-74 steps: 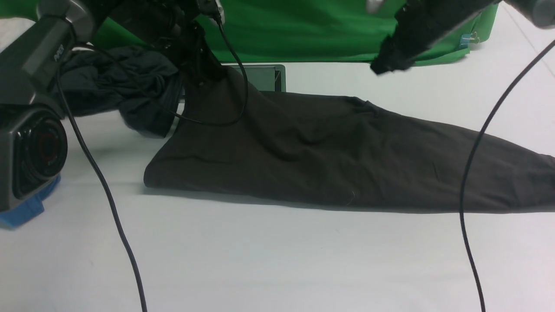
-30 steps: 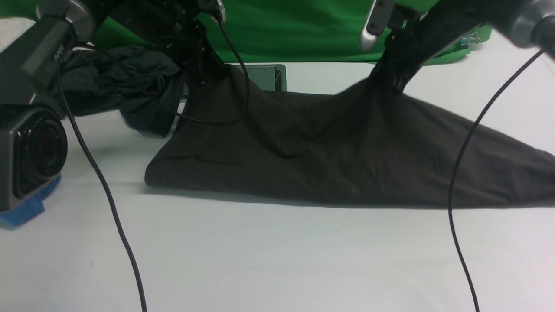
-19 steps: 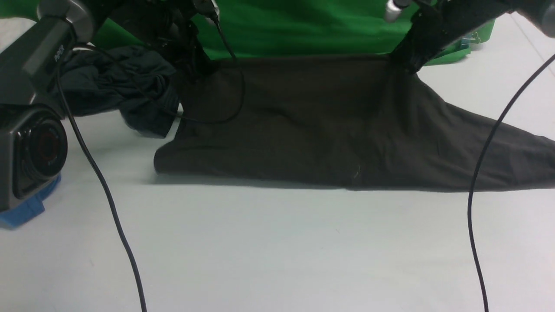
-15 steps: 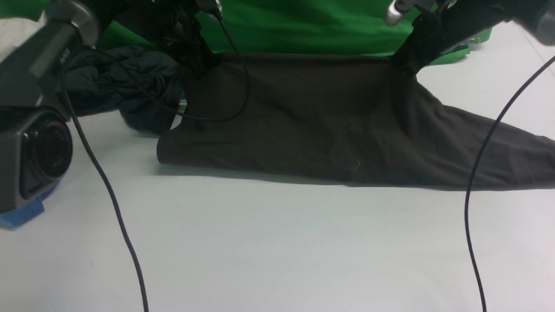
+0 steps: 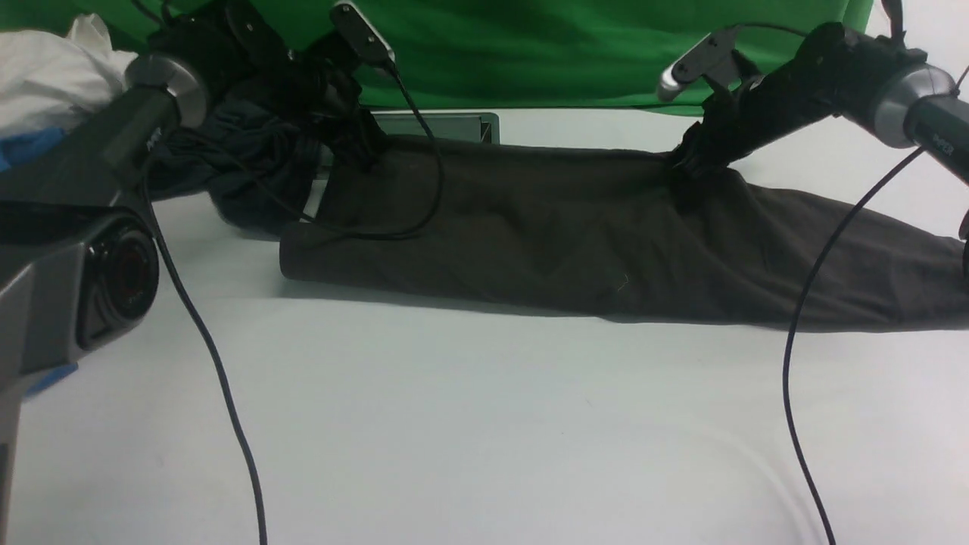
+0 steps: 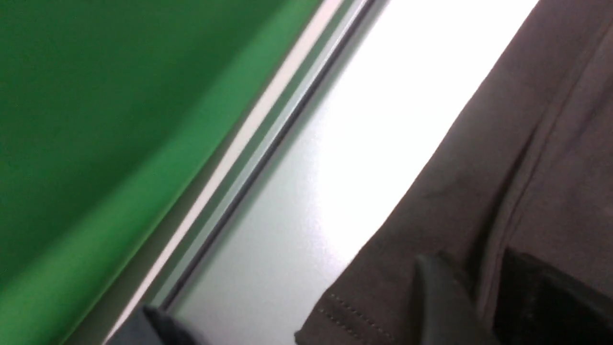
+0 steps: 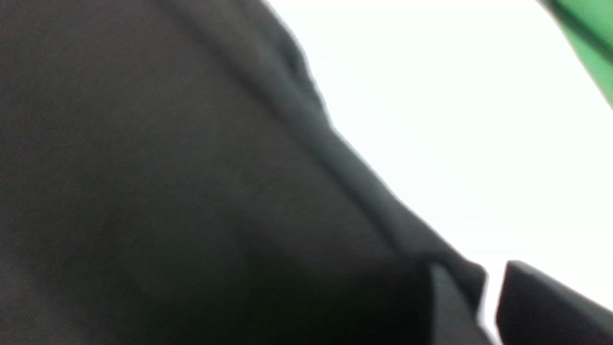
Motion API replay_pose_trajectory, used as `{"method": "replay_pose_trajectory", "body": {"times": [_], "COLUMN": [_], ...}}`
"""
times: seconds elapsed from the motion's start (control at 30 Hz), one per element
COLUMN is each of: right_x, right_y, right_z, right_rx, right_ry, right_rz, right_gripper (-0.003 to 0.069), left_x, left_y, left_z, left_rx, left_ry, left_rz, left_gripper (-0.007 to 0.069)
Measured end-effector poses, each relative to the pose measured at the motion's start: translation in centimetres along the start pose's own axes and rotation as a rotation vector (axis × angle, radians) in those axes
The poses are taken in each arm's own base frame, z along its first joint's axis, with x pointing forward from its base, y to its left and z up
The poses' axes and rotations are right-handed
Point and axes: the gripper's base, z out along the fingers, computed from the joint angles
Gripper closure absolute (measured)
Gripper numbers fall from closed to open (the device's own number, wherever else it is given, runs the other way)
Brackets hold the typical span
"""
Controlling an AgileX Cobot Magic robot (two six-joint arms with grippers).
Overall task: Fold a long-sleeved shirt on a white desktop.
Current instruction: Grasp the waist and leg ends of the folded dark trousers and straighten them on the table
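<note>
From the front alone, see the whole shirt [image 5: 575, 242] lying in a long low band from 9 to 3 across the far half of the desktop [image 5: 484, 424], with the left gripper [image 5: 363, 155] down on its far edge at 10 and the right gripper [image 5: 683, 163] at 1. From the wrists instead, find the right fingers [image 7: 541, 306] parted, shirt edge loose between them beside a sliver of white, and the left fingers [image 6: 440, 306] astride a hemmed fold, yet cannot tell whether pinching. Farther back, note a crumpled dark garment [image 5: 250, 151] just beside the shirt at 10, a slot panel [image 5: 447, 125] at 12, and a green backdrop [image 5: 530, 53] behind.
</note>
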Motion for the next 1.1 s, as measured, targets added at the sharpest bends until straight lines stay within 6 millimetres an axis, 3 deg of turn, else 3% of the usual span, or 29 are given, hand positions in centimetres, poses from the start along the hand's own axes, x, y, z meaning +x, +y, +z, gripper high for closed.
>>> {"method": "replay_pose_trajectory", "body": {"times": [0.1,0.2,0.23,0.3,0.47,0.5,0.53,0.63,0.73,0.77,0.83,0.97,1.1], "right_x": [-1.3,-3.3,-3.6,-5.3,-7.9,-7.7,-7.9,-7.0,-6.0,-4.9,-4.0,-1.3,0.3], "right_y": [-0.3,-0.1,-0.1,0.3,1.8,1.8,2.7,4.8,6.3,7.3,8.0,9.7,11.4], "right_z": [-2.5,-6.4,-7.1,-11.3,-22.7,-22.5,-25.9,-30.7,-32.7,-33.3,-33.0,-29.5,-26.4], "right_rx": [0.01,0.0,-0.004,-0.038,-0.063,-0.064,-0.035,0.009,-0.002,-0.027,-0.05,-0.107,-0.124], "right_ry": [-0.016,-0.046,-0.053,-0.106,-0.317,-0.312,-0.356,-0.415,-0.429,-0.414,-0.385,-0.259,-0.189], "right_rz": [0.013,0.001,0.003,0.027,0.18,0.184,0.176,0.194,0.289,0.379,0.425,0.493,0.503], "right_gripper": [0.0282,0.0235,0.0232,0.0223,0.0218,0.0218,0.0218,0.0218,0.0218,0.0218,0.0218,0.0218,0.0219], "left_x": [-1.1,-1.9,-2.0,-2.2,-1.4,-1.2,-0.7,1.3,3.5,5.3,6.3,8.1,7.9], "left_y": [0.2,0.9,0.9,1.7,3.6,3.6,3.7,2.9,1.4,0.0,-0.9,-4.0,-5.4], "left_z": [-2.0,-5.0,-5.3,-9.0,-18.5,-18.7,-21.2,-24.1,-23.9,-22.3,-20.7,-15.4,-12.3], "left_rx": [-0.001,0.0,0.001,0.014,0.048,0.05,0.042,0.053,0.097,0.135,0.151,0.205,0.251], "left_ry": [-0.01,-0.012,-0.012,-0.006,-0.093,-0.094,-0.128,-0.114,-0.049,0.008,0.033,0.077,0.085], "left_rz": [-0.174,-0.314,-0.321,-0.389,-0.607,-0.62,-0.68,-0.813,-0.94,-1.05,-1.134,-1.311,-1.386], "left_gripper": [0.0224,0.0069,0.0059,-0.0029,-0.0067,-0.0068,-0.0069,-0.0069,-0.0069,-0.0069,-0.0069,-0.0069,-0.0069]}}
